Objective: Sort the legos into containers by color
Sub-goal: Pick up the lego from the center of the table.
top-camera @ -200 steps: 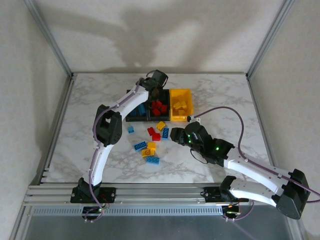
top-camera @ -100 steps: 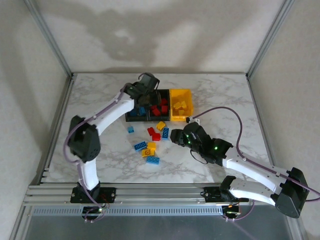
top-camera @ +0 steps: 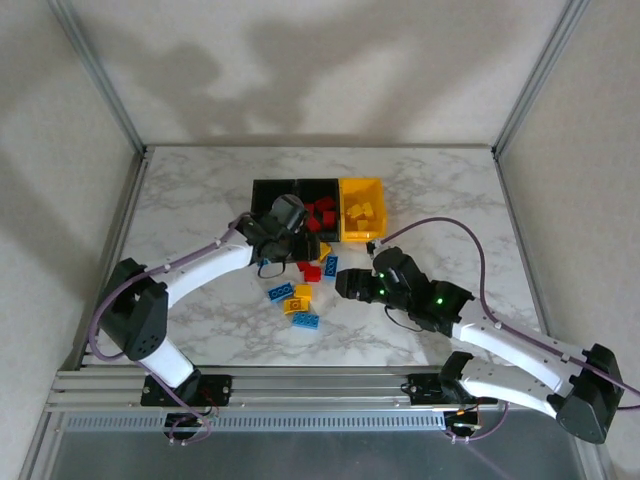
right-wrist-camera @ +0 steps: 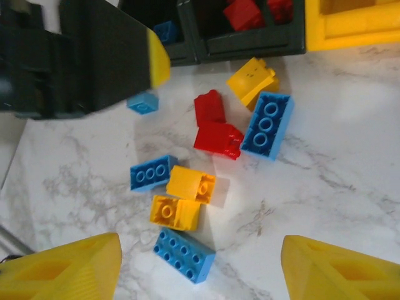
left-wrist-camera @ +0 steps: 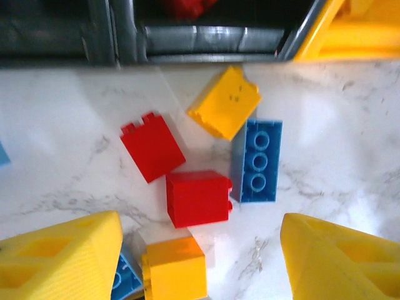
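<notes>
- My left gripper is spread wide, holding nothing; a red lego lies just ahead of it.
- My right gripper is also wide and empty, above loose legos.
- The containers sit beyond both.

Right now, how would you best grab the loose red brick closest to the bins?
From above, pinch the red brick across its two long sides, turned to match its slant. Bare table flanks both sides; its near end crowds the other red brick.
</notes>
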Robot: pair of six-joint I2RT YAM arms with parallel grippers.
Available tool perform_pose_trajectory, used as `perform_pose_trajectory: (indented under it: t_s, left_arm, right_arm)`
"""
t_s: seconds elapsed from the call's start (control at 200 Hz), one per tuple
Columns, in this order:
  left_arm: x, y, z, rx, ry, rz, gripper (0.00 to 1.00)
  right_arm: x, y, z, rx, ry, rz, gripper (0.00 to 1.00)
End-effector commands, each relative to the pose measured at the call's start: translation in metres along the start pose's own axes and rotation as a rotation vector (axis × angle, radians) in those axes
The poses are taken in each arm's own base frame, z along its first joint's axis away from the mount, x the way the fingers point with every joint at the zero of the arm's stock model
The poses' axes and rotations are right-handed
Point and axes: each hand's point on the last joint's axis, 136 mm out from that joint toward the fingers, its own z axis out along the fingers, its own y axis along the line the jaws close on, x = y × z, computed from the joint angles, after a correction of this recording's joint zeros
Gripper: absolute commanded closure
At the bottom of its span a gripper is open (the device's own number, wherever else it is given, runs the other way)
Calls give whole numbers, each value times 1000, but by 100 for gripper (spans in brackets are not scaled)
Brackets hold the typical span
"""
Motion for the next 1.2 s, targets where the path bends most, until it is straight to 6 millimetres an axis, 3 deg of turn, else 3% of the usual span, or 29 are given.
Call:
perform_pose_trajectory:
  t_s: [0.0,0.225,0.716,0.796,0.996,1.192]
  left_arm:
    - [10,-7,9,24,13,-8,32]
    - [30,-3,38,-16,76,15,32]
    - [33,3,69,-94,112,36,37]
    - [34,3,72,-98,116,39,42]
    - [37,4,74,-103,131,47,65]
    - [27,2,60,-99,91,45,70]
  right_arm:
    - [17,-8,1,0,57,-3,31]
    - [19,-12,3,15,60,4,32]
    - [25,-23,2,40,52,25,33]
    - [25,-24,3,44,52,28,33]
    - [24,-23,4,42,49,28,34]
    - [24,-23,6,39,45,31,34]
